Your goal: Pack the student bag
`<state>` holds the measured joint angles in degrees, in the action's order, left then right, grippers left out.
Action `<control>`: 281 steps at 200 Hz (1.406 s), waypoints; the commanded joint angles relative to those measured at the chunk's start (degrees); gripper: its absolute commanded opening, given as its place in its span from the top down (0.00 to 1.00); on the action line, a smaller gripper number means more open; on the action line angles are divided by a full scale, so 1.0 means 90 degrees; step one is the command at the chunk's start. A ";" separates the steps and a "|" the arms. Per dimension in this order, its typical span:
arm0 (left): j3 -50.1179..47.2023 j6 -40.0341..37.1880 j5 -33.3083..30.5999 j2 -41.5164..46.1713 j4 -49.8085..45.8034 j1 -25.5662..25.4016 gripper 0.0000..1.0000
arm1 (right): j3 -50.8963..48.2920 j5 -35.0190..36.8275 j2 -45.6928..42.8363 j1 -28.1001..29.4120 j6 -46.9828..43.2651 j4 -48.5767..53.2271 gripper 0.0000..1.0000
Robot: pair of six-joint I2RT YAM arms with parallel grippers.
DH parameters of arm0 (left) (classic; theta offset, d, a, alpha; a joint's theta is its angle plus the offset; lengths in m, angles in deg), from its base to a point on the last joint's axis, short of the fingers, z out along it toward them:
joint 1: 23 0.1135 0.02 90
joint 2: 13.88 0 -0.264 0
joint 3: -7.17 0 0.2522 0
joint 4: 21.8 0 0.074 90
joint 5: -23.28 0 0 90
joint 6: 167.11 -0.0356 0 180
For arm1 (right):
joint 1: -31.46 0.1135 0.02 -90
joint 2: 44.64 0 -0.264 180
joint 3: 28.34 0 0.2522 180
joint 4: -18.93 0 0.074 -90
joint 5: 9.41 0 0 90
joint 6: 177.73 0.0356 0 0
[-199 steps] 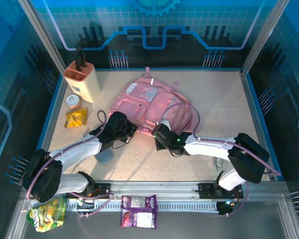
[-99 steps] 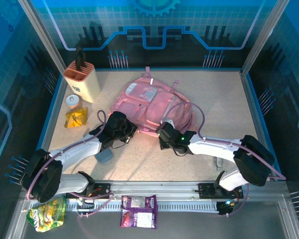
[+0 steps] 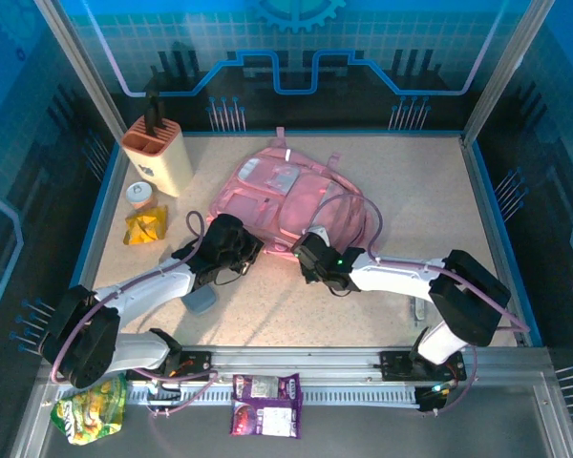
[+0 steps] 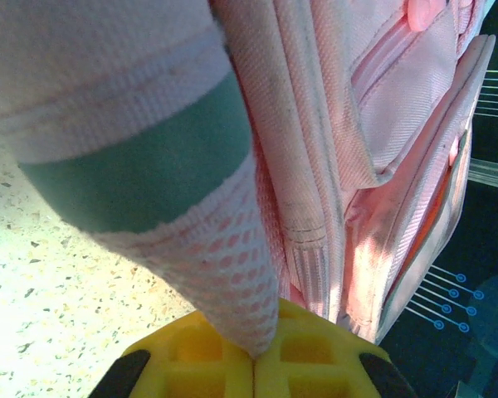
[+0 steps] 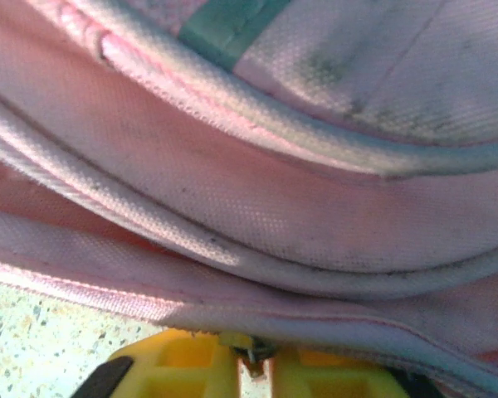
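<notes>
Lying flat on the tabletop (image 3: pixel 411 181), toward its middle and back, the student bag (image 3: pixel 291 191) is being pinched along its near edge by both arms. The left hand (image 4: pixel 253 356) is clamping closed on a teal-banded mesh flap (image 4: pixel 224 257), and the right hand (image 5: pixel 253 366) is closing on a small metal piece (image 5: pixel 251 351), probably a zip pull, at the piped rim. Trouble is most likely coming from that thin hold: a tug risks slipping off the tab, or dragging the whole soft bag across the tabletop instead of opening it, because the left hand is anchoring only loose, stretchy mesh.
</notes>
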<state>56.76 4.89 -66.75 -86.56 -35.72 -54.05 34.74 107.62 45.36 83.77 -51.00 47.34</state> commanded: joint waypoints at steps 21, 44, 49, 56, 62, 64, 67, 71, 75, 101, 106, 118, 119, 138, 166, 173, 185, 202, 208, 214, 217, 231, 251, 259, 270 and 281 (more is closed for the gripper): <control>0.0281 -0.0317 -0.0183 0.0199 0.0021 -0.0007 1.00 | 0.0173 0.0682 -0.0105 -0.0113 0.0052 0.0257 0.95; 0.0377 -0.0571 -0.0034 0.0115 -0.0163 0.0371 1.00 | -0.0139 0.0562 -0.0457 -0.0110 0.0047 0.0564 1.00; 0.0373 -0.0612 0.0005 0.0077 -0.0123 0.0467 1.00 | -0.0189 0.0566 -0.0542 -0.0112 0.0058 0.0691 1.00; 0.0373 -0.0756 0.0089 0.0008 -0.0017 0.0618 1.00 | -0.0291 0.0617 -0.0673 -0.0123 0.0078 0.0875 1.00; 0.0432 -0.0850 0.0213 -0.0084 -0.0016 0.0778 1.00 | -0.0399 0.0646 -0.0804 -0.0128 0.0097 0.0999 1.00; 0.0459 -0.0869 0.0261 -0.0119 -0.0027 0.0821 1.00 | -0.0428 0.0654 -0.0838 -0.0143 0.0103 0.1038 1.00; 0.0492 -0.0905 0.0343 -0.0178 -0.0039 0.0902 1.00 | -0.0487 0.0650 -0.0911 -0.0169 0.0105 0.1084 1.00; 0.0536 -0.0964 0.0428 -0.0254 -0.0023 0.0979 1.00 | -0.0567 0.0626 -0.1002 -0.0222 0.0117 0.1142 1.00; 0.0575 -0.1035 0.0489 -0.0338 0.0003 0.1052 1.00 | -0.0633 0.0539 -0.1084 -0.0286 0.0118 0.1191 1.00; 0.0823 -0.1218 0.0835 -0.0908 0.0237 0.1392 1.00 | -0.0935 0.0305 -0.1611 -0.0462 0.0043 0.1357 1.00; 0.0889 -0.1243 0.0892 -0.1020 0.0270 0.1417 1.00 | -0.0965 0.0214 -0.1662 -0.0470 -0.0009 0.1302 1.00; 0.1078 -0.1389 0.1020 -0.1221 0.0290 0.1421 1.00 | -0.0908 -0.0061 -0.1683 -0.0437 -0.0081 0.1213 1.00; 0.1097 -0.1397 0.1029 -0.1241 0.0281 0.1420 1.00 | -0.0904 -0.0086 -0.1676 -0.0430 -0.0099 0.1204 1.00; 0.1282 -0.1635 0.1178 -0.1351 0.0100 0.1419 0.82 | -0.0702 -0.0370 -0.1558 -0.0282 -0.0150 0.1061 1.00; 0.0580 -0.1363 0.1146 -0.0800 0.0217 0.1294 0.54 | -0.0556 -0.0647 -0.1320 -0.0217 -0.0164 0.0813 1.00; 0.0347 -0.1151 0.1004 -0.0539 0.0193 0.1139 0.49 | -0.0530 -0.0642 -0.1279 -0.0199 -0.0166 0.0827 1.00; -0.0054 -0.0669 0.0635 -0.0164 0.0275 0.0697 0.41 | -0.0542 -0.0623 -0.1232 -0.0176 -0.0176 0.0818 1.00; -0.0387 0.0066 0.0269 0.0066 0.0567 0.0121 0.34 | -0.0601 -0.0613 -0.1196 -0.0167 -0.0176 0.0778 1.00; -0.0410 0.0267 0.0153 0.0049 0.0725 -0.0099 0.33 | -0.0625 -0.0613 -0.1172 -0.0165 -0.0184 0.0757 1.00; -0.0371 0.0455 0.0058 -0.0026 0.0830 -0.0309 0.32 | -0.0642 -0.0611 -0.1157 -0.0163 -0.0175 0.0744 1.00; -0.0328 0.0543 0.0002 -0.0079 0.0867 -0.0425 0.32 | -0.0644 -0.0606 -0.1145 -0.0159 -0.0176 0.0745 1.00; 0.0024 0.0803 -0.0171 -0.0434 0.0955 -0.0865 0.29 | -0.0624 -0.0611 -0.1091 -0.0150 -0.0155 0.0799 1.00; 0.0499 0.1210 -0.0370 -0.1163 0.1182 -0.1305 0.29 | -0.0588 -0.0553 -0.1046 -0.0129 -0.0127 0.0786 1.00; 0.0615 0.1339 -0.0384 -0.1440 0.1357 -0.1389 0.29 | -0.0552 -0.0537 -0.1012 -0.0128 -0.0119 0.0784 1.00; 0.0710 0.1585 -0.0345 -0.1803 0.1630 -0.1481 0.33 | -0.0509 -0.0518 -0.0975 -0.0124 -0.0109 0.0761 1.00; 0.0754 0.1802 -0.0321 -0.2121 0.1924 -0.1587 0.36 | -0.0461 -0.0494 -0.0933 -0.0120 -0.0107 0.0745 1.00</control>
<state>61.70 14.07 -67.45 -100.37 -24.73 -66.75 28.29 102.66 35.83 81.78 -51.99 53.18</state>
